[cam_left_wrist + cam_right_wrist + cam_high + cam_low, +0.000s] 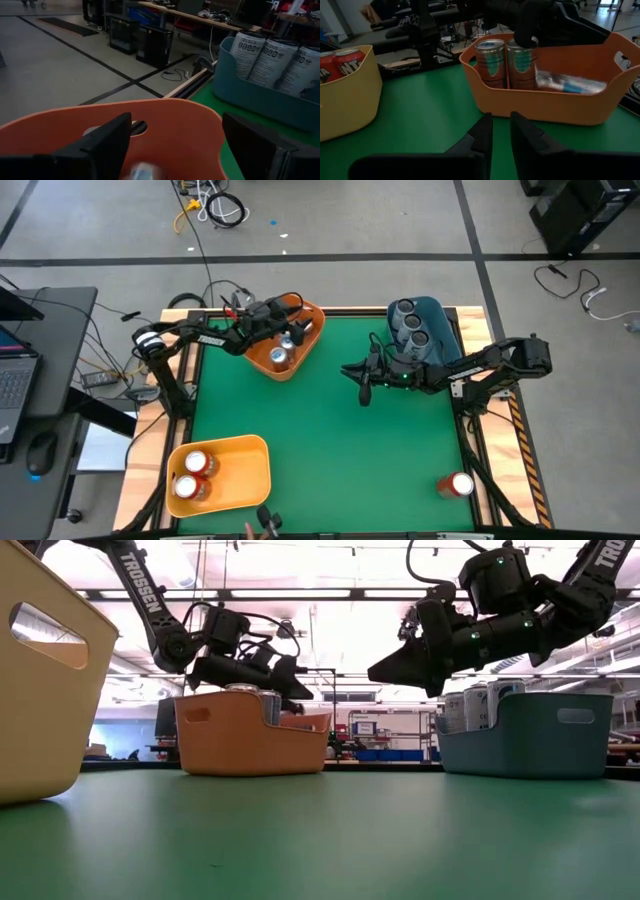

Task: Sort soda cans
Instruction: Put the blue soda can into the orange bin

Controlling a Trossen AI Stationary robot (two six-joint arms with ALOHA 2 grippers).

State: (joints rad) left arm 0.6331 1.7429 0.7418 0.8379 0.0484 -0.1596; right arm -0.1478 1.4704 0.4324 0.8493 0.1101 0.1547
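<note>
Cans are the things to sort, and from above one red can stands alone on the green table near the right front corner, while two more red cans sit in the yellow bin, three white cans in the blue bin and silver cans in the orange bin. The left gripper hangs over the orange bin, and the right gripper is above the table just beside the blue bin. At table height, the left gripper is just over the cans in the orange bin, and I cannot tell if it touches one. Past the left wrist, the two fingers stand wide apart with nothing between them. Past the right wrist, the fingers are almost pressed together and hold nothing; two silver cans stand upright and one more lies flat. I judge a can as light, stiff but thin, and smooth, so it can slip or dent. The best hold is probably across the middle of the round wall, with gentle pressure.
</note>
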